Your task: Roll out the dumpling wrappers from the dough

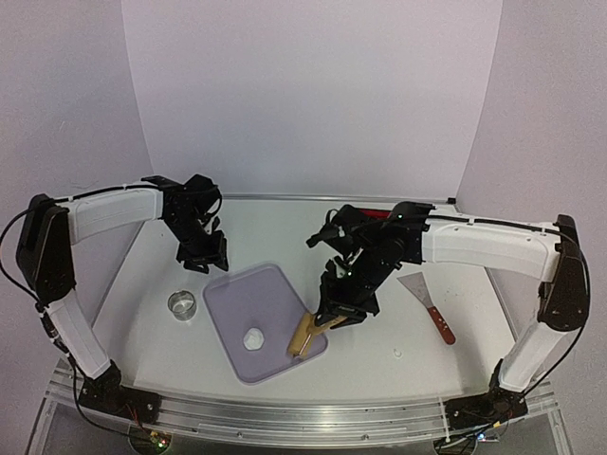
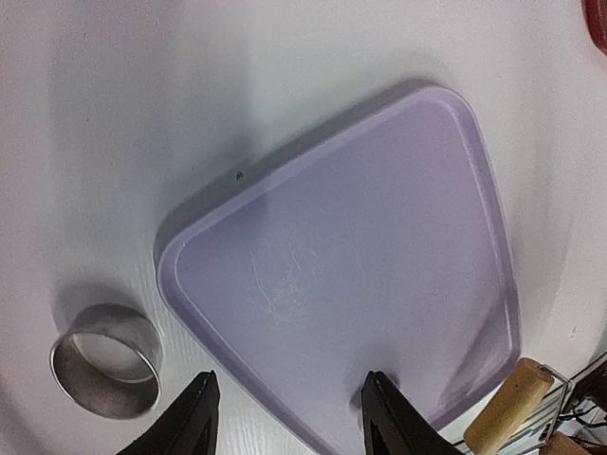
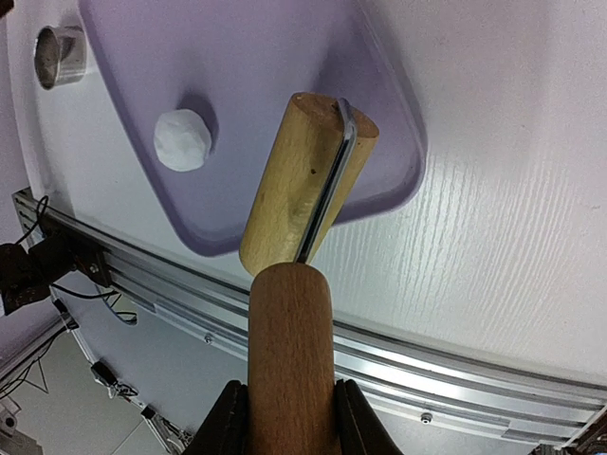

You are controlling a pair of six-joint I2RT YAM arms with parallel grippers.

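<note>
The dough is a small white lump [image 1: 253, 338] [image 3: 182, 139] lying on the purple tray [image 1: 237, 294] [image 2: 379, 237] [image 3: 285, 38]. My right gripper [image 1: 341, 308] [image 3: 285, 417] is shut on the handle of the wooden roller [image 3: 292, 351]. The roller head [image 1: 305, 334] [image 3: 308, 180] hangs tilted over the tray's near right corner, to the right of the dough and apart from it. My left gripper [image 1: 201, 251] [image 2: 289, 427] hovers open over the tray's far left edge, nothing between its fingers. No dumpling wrappers are in view.
A metal ring cutter [image 1: 182, 304] [image 2: 106, 360] [image 3: 59, 55] stands on the table left of the tray. A scraper with a red handle [image 1: 432, 308] lies to the right. Something red [image 1: 375, 214] sits behind the right arm. The metal rail [image 3: 427, 370] runs along the near edge.
</note>
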